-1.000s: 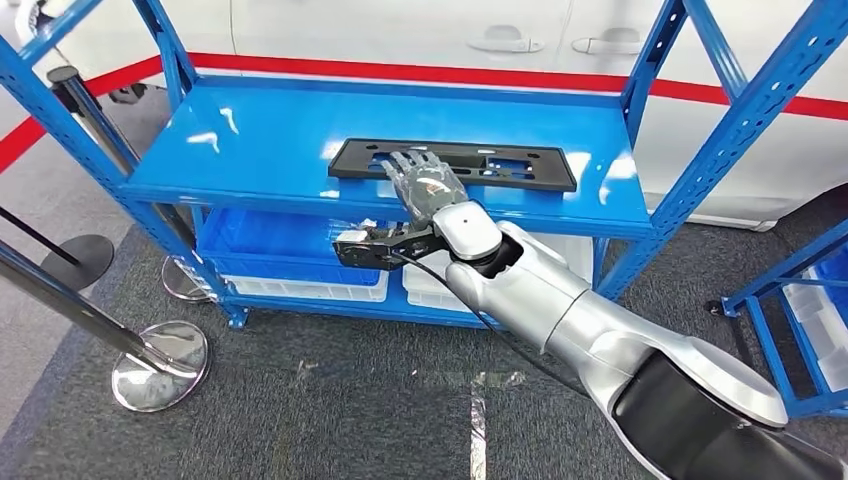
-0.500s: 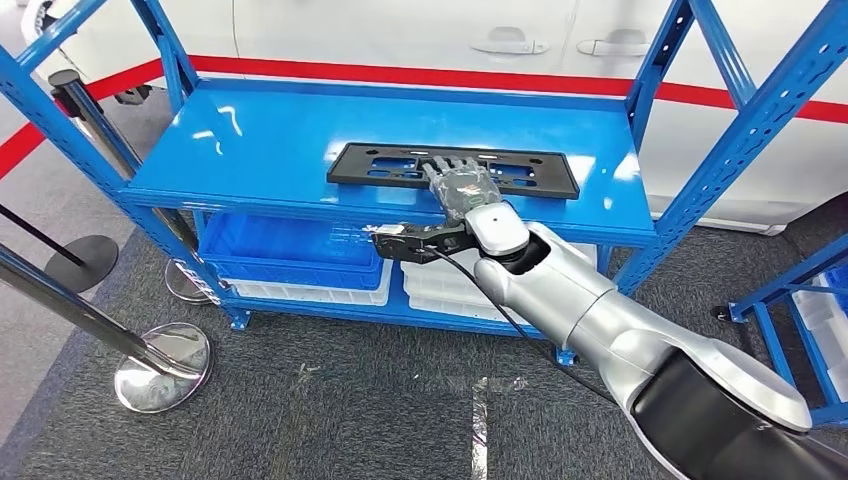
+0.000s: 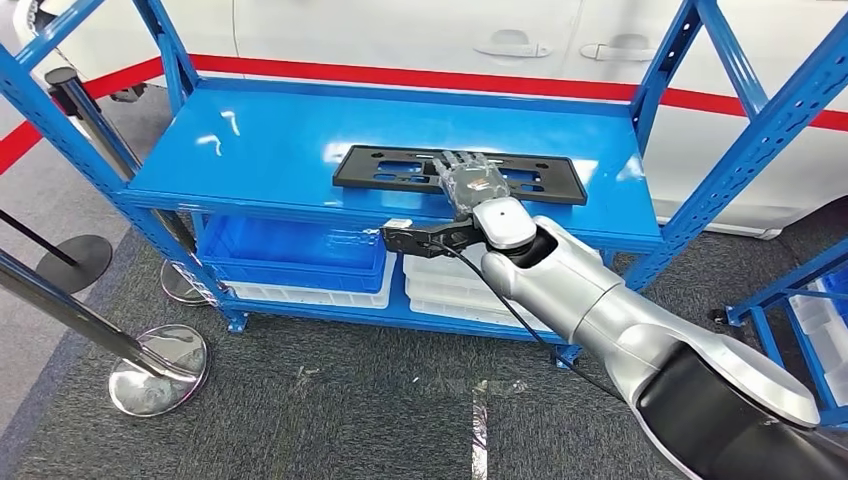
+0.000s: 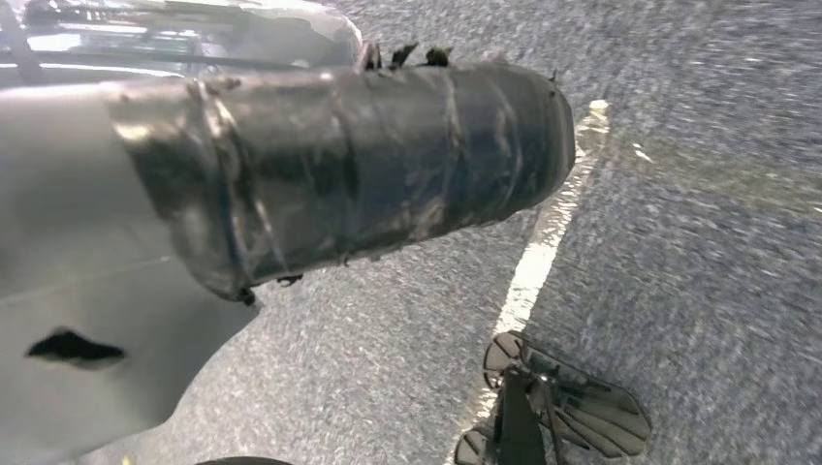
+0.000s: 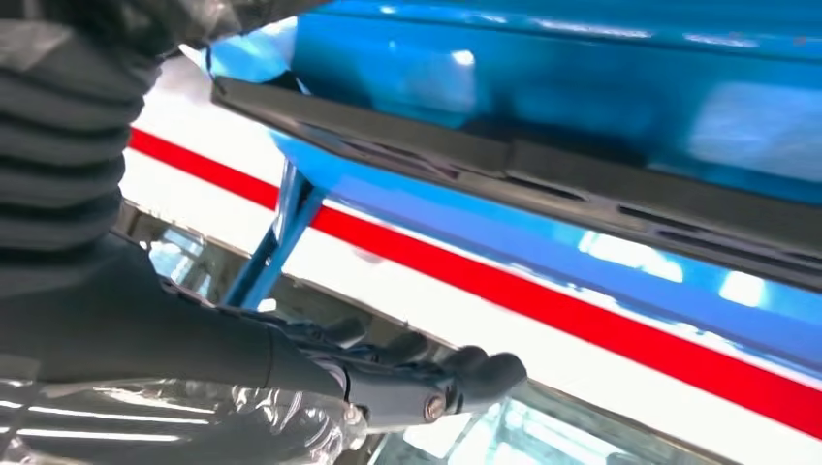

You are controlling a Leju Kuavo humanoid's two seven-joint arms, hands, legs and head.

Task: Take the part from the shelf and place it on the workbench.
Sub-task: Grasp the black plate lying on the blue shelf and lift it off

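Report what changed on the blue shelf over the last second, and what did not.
The right hand moved to the right over the long flat black plastic part, from near its left end to about its middle, fingers still held open above it. The part has not been lifted and still lies flat on the blue metal shelf. The hand has not closed on it. The blue bins below stayed put.

- The shelf [image 3: 280, 150] is painted glossy bright blue, with white glare spots.
- The part [image 3: 400, 168] is matt black.
- The right hand [image 3: 470, 182] is grey under clear wrap; its arm is silver.
- The bins [image 3: 290, 255] below are blue and white.
- A red stripe [image 3: 420, 75] is seen against the white car.
- The floor [image 3: 330, 410] is covered in speckled dark grey carpet.
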